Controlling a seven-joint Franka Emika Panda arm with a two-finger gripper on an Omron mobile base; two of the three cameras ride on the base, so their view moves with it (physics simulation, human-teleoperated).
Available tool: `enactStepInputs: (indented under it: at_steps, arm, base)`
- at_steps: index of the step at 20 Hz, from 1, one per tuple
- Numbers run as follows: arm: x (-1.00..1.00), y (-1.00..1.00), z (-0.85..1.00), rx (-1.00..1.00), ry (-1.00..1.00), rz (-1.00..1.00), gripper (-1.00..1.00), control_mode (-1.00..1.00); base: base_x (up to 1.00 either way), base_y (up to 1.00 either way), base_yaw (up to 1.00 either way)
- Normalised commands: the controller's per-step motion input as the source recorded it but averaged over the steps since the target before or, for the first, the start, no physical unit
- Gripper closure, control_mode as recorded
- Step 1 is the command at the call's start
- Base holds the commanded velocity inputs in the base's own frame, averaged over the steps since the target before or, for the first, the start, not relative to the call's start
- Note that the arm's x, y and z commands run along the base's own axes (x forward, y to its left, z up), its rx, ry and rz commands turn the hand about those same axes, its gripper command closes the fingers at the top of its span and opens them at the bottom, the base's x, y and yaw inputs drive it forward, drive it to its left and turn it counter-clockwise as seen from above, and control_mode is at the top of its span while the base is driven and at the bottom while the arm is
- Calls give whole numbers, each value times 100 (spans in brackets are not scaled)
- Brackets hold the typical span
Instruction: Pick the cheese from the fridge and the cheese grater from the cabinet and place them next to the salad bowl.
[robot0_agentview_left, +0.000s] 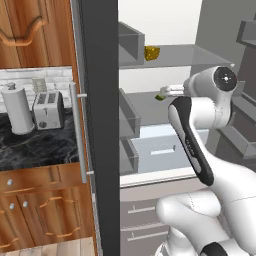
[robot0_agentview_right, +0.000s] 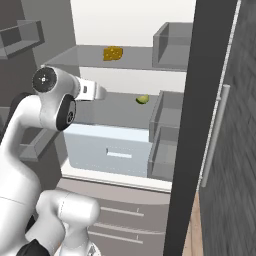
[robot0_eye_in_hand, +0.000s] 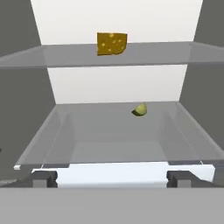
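The fridge (robot0_agentview_left: 100, 125) stands open, its pale grey shelves and drawers exposed, and the white arm reaches into it from below. The arm rises from the base, bends at a dark-jointed elbow and levels out so that the hand points horizontally into the compartment at the height of the middle shelf. In the left base view the gripper (robot0_agentview_left: 167, 91) pokes out from behind the wrist just above that shelf; in the right base view the gripper (robot0_agentview_right: 100, 92) extends to the right of the round wrist joint. In the hand view the two dark finger tips (robot0_eye_in_hand: 43, 178) sit far apart at the bottom edge, so the jaws are spread wide with nothing between them. The cheese (robot0_eye_in_hand: 112, 43), a small yellow chunk with holes, rests on the upper shelf, toward the back, above and well apart from the gripper; it shows as well in the left base view (robot0_agentview_left: 152, 53) and the right base view (robot0_agentview_right: 113, 53). A small green fruit (robot0_eye_in_hand: 140, 109) lies on the middle shelf ahead of the hand. Left of the fridge, a toaster (robot0_agentview_left: 48, 110) and a paper towel roll (robot0_agentview_left: 17, 110) stand on a dark counter (robot0_agentview_left: 40, 145) under a reddish wood cupboard (robot0_agentview_left: 35, 30).
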Motion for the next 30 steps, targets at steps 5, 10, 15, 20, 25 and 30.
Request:
enactStepInputs:
  at_steps: [5,10,15,20,25,30]
  arm:
    - [-26,-16,53,0,0,0,-100,-100]
    - [-25,-12,50,0,0,0,-100,-100]
    - [-3,0,68,0,0,0,-100,-100]
    - [0,0,58,0,0,0,-100,-100]
    - [25,17,5,0,-7,-4,-100,-100]
    - [50,26,-19,0,-4,-12,-100,-100]
  base:
    - [0,0,0]
    - [0,0,0]
    - [0,0,0]
    - [0,0,0]
    - [0,0,0]
    - [0,0,0]
